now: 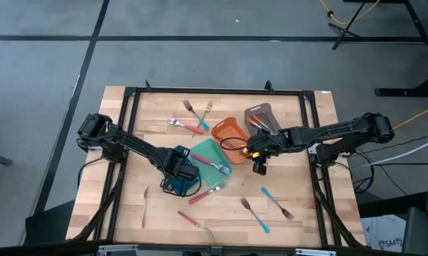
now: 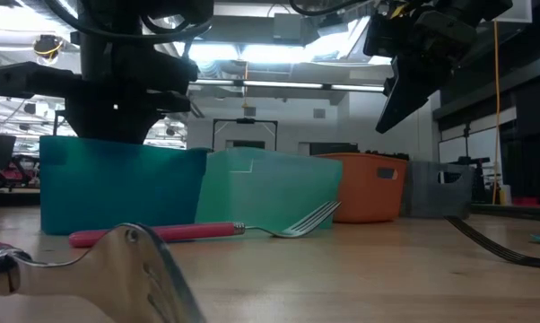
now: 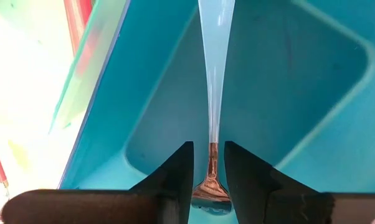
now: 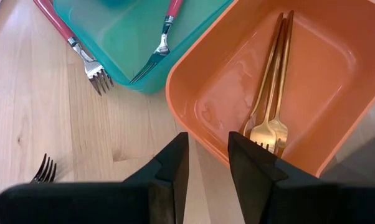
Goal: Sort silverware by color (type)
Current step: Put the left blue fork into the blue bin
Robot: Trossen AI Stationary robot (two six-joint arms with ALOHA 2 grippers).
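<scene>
Counter (image 1: 299, 206): loose silverware scattered, most at 5–7 o'clock.
Blue tray (image 1: 177, 186), 7 o'clock of centre: left gripper (image 3: 208, 180) above it; blue-handled utensil (image 3: 212, 74) between jaws, long axis running straight ahead; jaws parted, grip not evident.
Right gripper (image 4: 207, 163): jaws released, at orange tray (image 4: 194, 127) rim, gold forks (image 4: 271, 93) inside.

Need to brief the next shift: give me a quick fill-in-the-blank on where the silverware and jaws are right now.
1. The left gripper is over the ____ tray.
2. The orange tray holds forks with ____ handles.
3. The utensil between the left jaws has a light ____ handle.
4. The right gripper, jaws empty, hangs beside the ____ tray.

Missing words: blue; gold; blue; orange
</scene>
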